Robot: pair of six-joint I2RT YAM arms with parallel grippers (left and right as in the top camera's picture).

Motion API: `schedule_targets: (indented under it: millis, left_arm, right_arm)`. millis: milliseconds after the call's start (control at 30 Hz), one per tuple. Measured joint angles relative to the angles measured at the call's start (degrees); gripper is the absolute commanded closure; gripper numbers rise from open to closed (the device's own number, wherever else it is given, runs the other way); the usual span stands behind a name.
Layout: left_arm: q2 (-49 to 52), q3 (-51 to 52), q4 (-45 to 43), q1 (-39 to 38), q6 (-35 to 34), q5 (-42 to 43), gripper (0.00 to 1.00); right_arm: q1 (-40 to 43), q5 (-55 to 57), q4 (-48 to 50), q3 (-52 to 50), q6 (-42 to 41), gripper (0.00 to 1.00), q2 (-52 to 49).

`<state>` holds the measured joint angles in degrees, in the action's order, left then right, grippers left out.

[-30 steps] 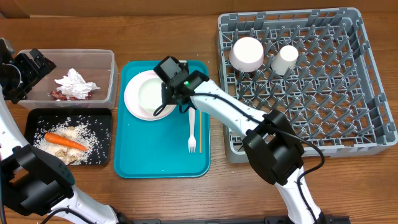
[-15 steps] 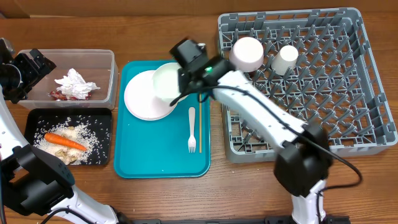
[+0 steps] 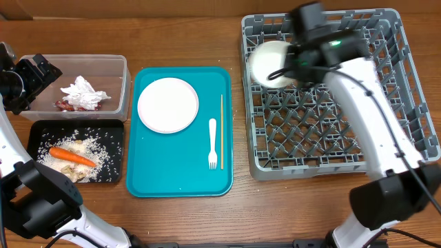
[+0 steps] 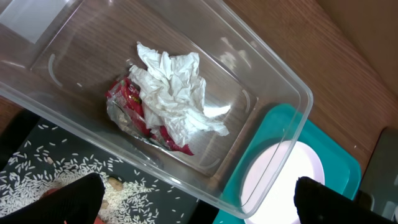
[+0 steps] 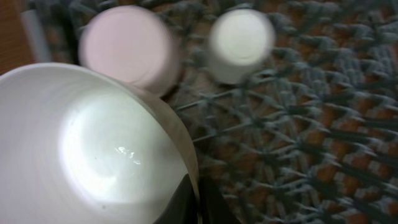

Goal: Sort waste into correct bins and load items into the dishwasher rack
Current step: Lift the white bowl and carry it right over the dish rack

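Wooden tabletop [image 3: 179, 220]: waste is judged sorted, with napkin [image 3: 84, 93] and wrapper [image 3: 65, 105] binned in clear tub [image 3: 124, 83], carrot [image 3: 71, 156] and rice [image 3: 103, 155] in black tray [image 3: 34, 127]. Spread and empty, left fingers [image 4: 74, 196] are held at tub. Not yet loaded: large plate [image 3: 167, 105], fork [image 3: 213, 143], chopstick [image 3: 221, 131], on teal tray [image 3: 179, 179]. Over rack [image 3: 386, 89], white bowl [image 3: 270, 63] is clamped by right fingers [image 5: 183, 205]; another bowl [image 5: 127, 46], cup [image 5: 239, 40] are racked.

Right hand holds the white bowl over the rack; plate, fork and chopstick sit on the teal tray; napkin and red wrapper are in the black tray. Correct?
One slip: the napkin and red wrapper are in the clear tub, not the black tray; the left wrist view shows it. The rest is right, including the right hand holding the white bowl over the rack.
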<state>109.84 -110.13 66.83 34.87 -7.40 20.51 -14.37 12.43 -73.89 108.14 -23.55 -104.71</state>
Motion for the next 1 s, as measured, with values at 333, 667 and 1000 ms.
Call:
schedule_targets:
  millis: [333,667,1000]
  left_arm:
    - [0.0,0.0,0.0,0.0,0.0,0.0,0.00]
    - [0.0,0.0,0.0,0.0,0.0,0.0,0.00]
    - [0.0,0.0,0.0,0.0,0.0,0.0,0.00]
  right_arm:
    - [13.6,32.9,-12.9,0.0,-6.9,0.96,0.3]
    - [13.0,44.4,-18.5,-3.0,-22.8,0.96,0.4]
    - [7.4,51.0,-14.8,-14.5,-26.0,0.96,0.4]
